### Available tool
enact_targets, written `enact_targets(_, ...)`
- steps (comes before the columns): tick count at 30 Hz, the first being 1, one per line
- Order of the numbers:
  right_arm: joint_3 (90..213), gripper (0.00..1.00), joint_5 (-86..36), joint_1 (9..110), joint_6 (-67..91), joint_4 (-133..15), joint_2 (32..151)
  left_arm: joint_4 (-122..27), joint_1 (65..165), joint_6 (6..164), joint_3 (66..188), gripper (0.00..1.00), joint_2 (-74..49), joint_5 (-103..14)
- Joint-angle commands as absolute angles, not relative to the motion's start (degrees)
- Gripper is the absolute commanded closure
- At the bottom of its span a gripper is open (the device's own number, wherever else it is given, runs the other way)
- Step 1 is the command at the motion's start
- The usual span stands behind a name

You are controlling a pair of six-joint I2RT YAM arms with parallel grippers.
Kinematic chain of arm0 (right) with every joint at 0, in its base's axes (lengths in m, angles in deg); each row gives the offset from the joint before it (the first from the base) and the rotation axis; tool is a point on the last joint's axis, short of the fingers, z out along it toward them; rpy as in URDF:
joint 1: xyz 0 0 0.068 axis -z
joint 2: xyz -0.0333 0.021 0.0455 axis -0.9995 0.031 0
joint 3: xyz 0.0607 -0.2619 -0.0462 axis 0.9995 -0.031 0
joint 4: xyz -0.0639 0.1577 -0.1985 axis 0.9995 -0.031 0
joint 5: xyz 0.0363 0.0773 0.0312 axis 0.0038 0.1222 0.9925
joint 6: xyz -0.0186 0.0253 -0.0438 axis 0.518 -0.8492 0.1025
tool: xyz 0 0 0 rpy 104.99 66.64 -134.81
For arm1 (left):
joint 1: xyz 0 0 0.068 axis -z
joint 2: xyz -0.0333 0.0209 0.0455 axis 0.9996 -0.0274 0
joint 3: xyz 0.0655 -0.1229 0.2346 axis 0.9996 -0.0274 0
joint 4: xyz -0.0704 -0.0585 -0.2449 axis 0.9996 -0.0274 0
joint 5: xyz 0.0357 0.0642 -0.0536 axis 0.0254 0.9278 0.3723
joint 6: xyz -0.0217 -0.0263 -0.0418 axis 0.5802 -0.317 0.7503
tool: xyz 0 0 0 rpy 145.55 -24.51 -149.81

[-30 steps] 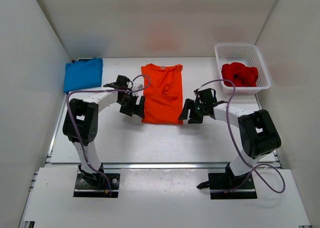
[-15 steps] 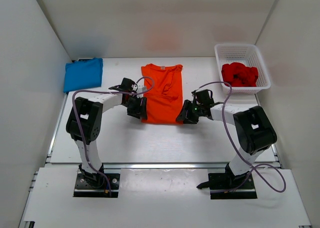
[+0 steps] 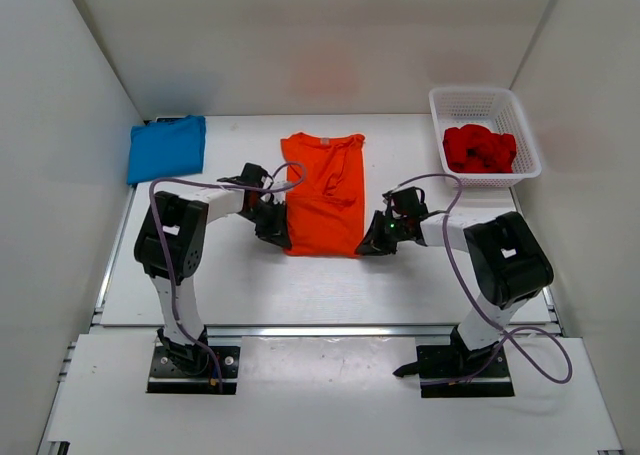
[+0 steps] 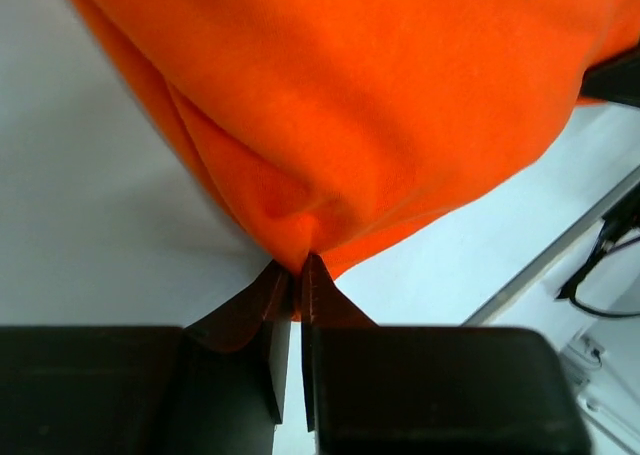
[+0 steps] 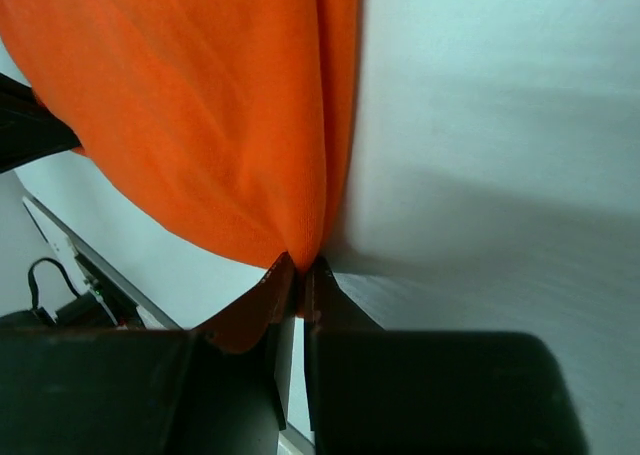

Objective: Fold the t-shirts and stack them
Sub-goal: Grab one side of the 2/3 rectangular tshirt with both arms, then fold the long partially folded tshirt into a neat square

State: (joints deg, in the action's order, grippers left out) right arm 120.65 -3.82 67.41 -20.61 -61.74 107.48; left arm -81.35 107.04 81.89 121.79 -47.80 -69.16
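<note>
Where white walls (image 3: 300, 35) enclose a white table (image 3: 300, 285), orange t-shirt (image 3: 322, 200) central

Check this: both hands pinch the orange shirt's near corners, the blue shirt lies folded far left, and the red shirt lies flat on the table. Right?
No. The red shirt is bunched inside the white basket, not flat on the table, as the top external view shows. The rest stands.

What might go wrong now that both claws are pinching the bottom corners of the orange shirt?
The left claw and right claw each hold only a thin pinch of the orange shirt, so a corner may slip free when lifted. The shirt's upper part looks rumpled, so the fold could end up crooked.
</note>
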Motion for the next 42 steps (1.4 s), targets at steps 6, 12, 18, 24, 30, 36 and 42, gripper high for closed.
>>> enact_targets(6, 119.17, 1.00, -3.95, 61.69, -18.63, -69.54, 95.53, -97.44, 105.66, 73.16, 115.91, 0.83, -36.70, -70.51)
enact_targets(12, 116.35, 1.00, -7.29, 55.37, -20.83, -75.08, 85.42, -106.15, 105.40, 67.26, 114.41, 0.82, -27.66, -68.58)
enact_targets(18, 115.21, 1.00, -9.67, 50.44, -24.17, -81.40, 76.80, -109.14, 106.27, 65.76, 111.51, 0.84, -13.16, -67.26)
enact_targets(24, 117.65, 1.00, -12.83, 45.27, -28.39, -86.85, 70.64, -108.80, 105.75, 66.64, 107.73, 0.89, -0.32, -66.56)
enact_targets(30, 125.29, 1.00, -12.57, 43.75, -28.83, -90.81, 72.91, -109.06, 102.33, 67.52, 109.12, 0.90, 2.51, -70.24)
enact_targets(36, 134.79, 1.00, -6.53, 51.21, -20.50, -92.14, 81.60, -109.06, 98.80, 68.13, 116.94, 0.91, -6.44, -71.91)
enact_targets(42, 142.54, 1.00, 0.34, 59.12, -14.33, -89.06, 93.56, -110.30, 97.66, 68.22, 126.52, 0.93, -22.69, -72.79)
